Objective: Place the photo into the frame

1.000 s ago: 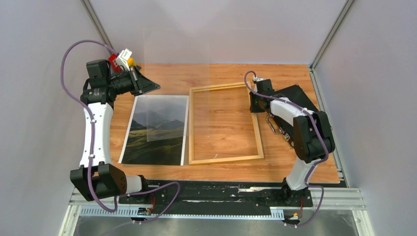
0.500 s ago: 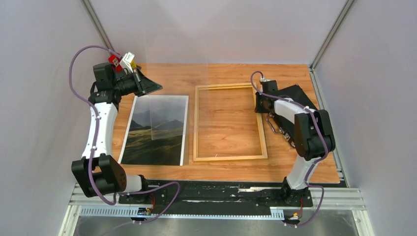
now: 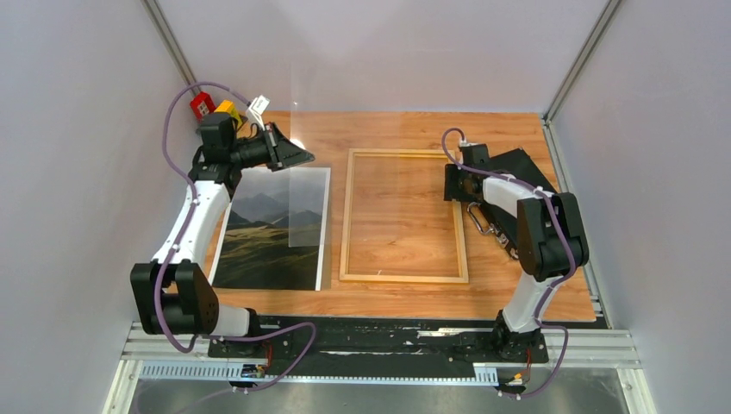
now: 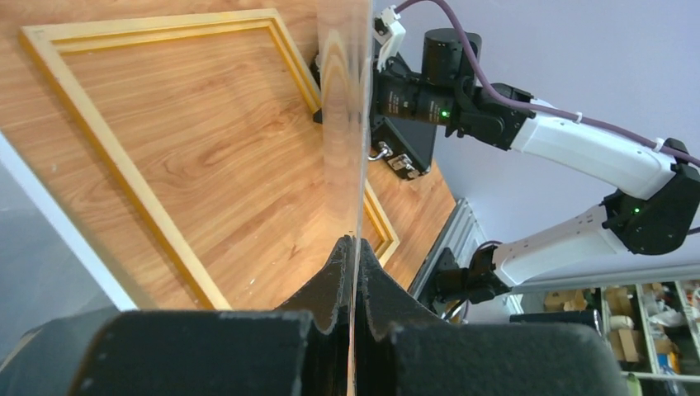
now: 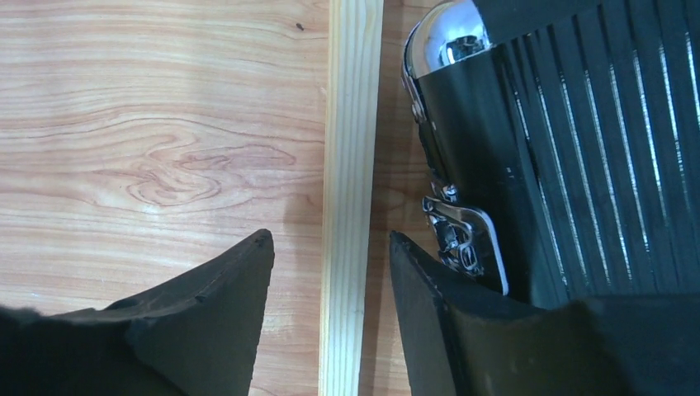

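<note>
One clear, glossy pane [image 4: 342, 99] stands edge-on, pinched in the left gripper [image 4: 353, 246].

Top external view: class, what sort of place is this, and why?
Probably a robot lab cell: left arm and right arm bolted to a metal rail, plain grey walls enclosing the wooden table.

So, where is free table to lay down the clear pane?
Bare wood lies inside the frame, along the far table edge behind it, and in the near strip before the photo. Crowded: the right side, where the right claw straddles the frame rail beside the black case.
</note>
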Available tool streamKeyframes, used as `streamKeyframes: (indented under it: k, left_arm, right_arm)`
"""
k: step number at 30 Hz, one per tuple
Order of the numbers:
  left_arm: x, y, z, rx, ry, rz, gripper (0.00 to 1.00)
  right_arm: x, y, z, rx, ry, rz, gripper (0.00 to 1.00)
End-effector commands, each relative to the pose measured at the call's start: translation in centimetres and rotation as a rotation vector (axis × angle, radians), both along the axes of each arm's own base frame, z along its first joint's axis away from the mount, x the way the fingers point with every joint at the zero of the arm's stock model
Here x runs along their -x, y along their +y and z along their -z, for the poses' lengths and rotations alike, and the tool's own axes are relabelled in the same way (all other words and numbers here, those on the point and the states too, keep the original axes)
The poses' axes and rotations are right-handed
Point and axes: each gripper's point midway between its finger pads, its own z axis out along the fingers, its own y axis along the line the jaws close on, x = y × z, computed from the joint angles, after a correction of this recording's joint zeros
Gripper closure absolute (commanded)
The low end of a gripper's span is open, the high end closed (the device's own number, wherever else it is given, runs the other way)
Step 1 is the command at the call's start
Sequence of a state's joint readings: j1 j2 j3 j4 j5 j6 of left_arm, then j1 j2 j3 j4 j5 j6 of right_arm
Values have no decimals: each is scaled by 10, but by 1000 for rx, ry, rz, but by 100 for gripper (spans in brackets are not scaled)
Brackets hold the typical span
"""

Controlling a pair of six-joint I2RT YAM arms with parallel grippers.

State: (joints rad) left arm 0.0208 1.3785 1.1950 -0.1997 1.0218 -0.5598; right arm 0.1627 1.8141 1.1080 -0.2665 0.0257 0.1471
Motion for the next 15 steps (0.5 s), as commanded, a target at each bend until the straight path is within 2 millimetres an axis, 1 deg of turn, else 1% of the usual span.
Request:
streamKeyframes:
  k: [1,6,7,10,11,14,15]
  left_arm:
    - [-5,-20,-10,73,-49,55,100]
    - [-10,-30,-1,88,-24,80,100]
    - [-10,-31,-2,93,-33,84,100]
    - [-13,-35,2,125,5,95,100]
    - [-14,-36,0,132,-8,99,100]
    - [-16,-37,7,163,35,97,100]
    - [-17,-38,7,170,26,100,100]
  right_arm:
    - [-11,-13,-28,50,-78,19,41]
    - [-8,-14,-43,53,-108,-2,39]
    - [-8,-15,-45,54,-114,-6,39]
    - [-10,-16,-52,48,-130,-14,39]
    - [-10,-16,-54,45,-132,-16,39]
    - [-11,-19,-59,24,-143,-17,39]
    - [-10,-14,-63,-8,-148,-39,39]
